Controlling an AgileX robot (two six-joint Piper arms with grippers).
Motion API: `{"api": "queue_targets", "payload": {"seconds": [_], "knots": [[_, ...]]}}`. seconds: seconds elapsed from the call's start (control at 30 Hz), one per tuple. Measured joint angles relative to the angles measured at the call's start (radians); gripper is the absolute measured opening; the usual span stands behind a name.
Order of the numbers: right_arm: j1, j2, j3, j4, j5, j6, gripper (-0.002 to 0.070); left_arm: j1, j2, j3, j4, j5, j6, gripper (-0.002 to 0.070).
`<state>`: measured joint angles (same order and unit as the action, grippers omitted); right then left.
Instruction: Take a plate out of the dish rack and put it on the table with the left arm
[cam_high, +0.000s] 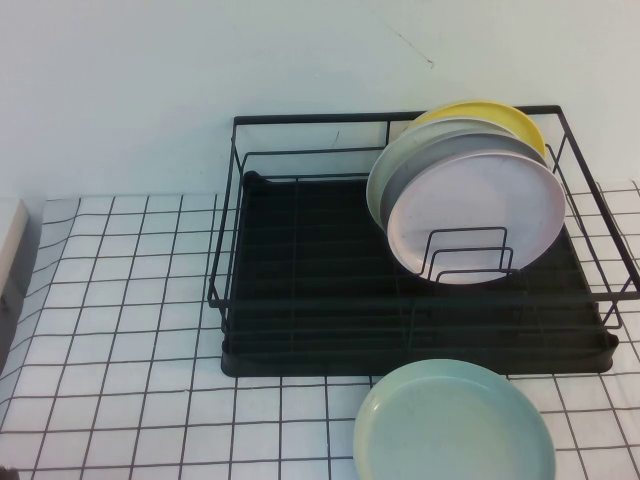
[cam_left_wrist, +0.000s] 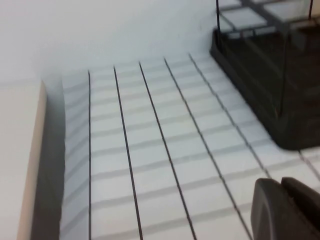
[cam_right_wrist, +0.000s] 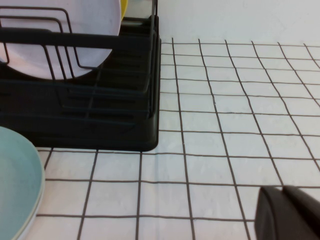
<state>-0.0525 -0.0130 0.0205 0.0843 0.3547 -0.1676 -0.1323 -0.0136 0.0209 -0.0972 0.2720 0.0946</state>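
Overhead, only a dark tip of the left pincer showed, at the bottom left corner. The dish rack (cam_high: 420, 245), black wire over a black drip tray, stood on the white gridded table (cam_high: 130, 330). Four plates stood on edge at its right end, leaning back. The frontmost was the pale pink-lilac plate (cam_high: 476, 218), round, matte, with a shallow raised rim, its lower edge crossed by the upright wire dividers. Behind it came a grey plate (cam_high: 440, 160), then a paler plate (cam_high: 377, 190) of which only a sliver showed, then a yellow plate (cam_high: 490, 113) at the back. A mint-green plate (cam_high: 455, 425) lay flat on the table just in front of the rack, its lower edge cut off.

From the left wrist, the left pincer (cam_left_wrist: 286, 207) appeared only as dark finger ends pressed together, closed on nothing, low over the grid. A corner of the rack's black base (cam_left_wrist: 270, 75) lay ahead of it and well apart; the pink plate was out of sight. A beige surface (cam_left_wrist: 20, 160) ran along the table's edge, blurred.

From the right wrist, the right pincer (cam_right_wrist: 290, 212) was a dark block at the corner, and I could not tell how it stood. The rack corner (cam_right_wrist: 100, 100) lay ahead of it, with the pink plate (cam_right_wrist: 65, 30) behind the wires, cut off above. The mint-green plate's rim (cam_right_wrist: 17, 185) sat near the rack's base.
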Motion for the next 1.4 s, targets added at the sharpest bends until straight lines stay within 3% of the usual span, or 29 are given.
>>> {"api": "queue_targets", "payload": {"seconds": [0.33, 0.57, 0.83, 1.03, 1.27, 1.4], "knots": [[0.000, 0.000, 0.000, 0.000, 0.000, 0.000, -0.0003, 0.000, 0.000, 0.002, -0.007, -0.460, 0.000, -0.0003], [0.000, 0.000, 0.000, 0.000, 0.000, 0.000, -0.0003, 0.000, 0.000, 0.002, -0.011, -0.617, 0.000, -0.0003], [0.000, 0.000, 0.000, 0.000, 0.000, 0.000, -0.0003, 0.000, 0.000, 0.002, -0.081, -0.612, -0.028, -0.0003], [0.000, 0.000, 0.000, 0.000, 0.000, 0.000, -0.0003, 0.000, 0.015, -0.071, -0.183, -0.391, -0.030, -0.0003], [0.000, 0.000, 0.000, 0.000, 0.000, 0.000, -0.0003, 0.000, 0.222, -0.289, -0.161, -0.174, -0.026, -0.0003], [0.000, 0.000, 0.000, 0.000, 0.000, 0.000, -0.0003, 0.000, 0.364, -0.338, -0.157, -0.170, -0.001, -0.0003]]}}
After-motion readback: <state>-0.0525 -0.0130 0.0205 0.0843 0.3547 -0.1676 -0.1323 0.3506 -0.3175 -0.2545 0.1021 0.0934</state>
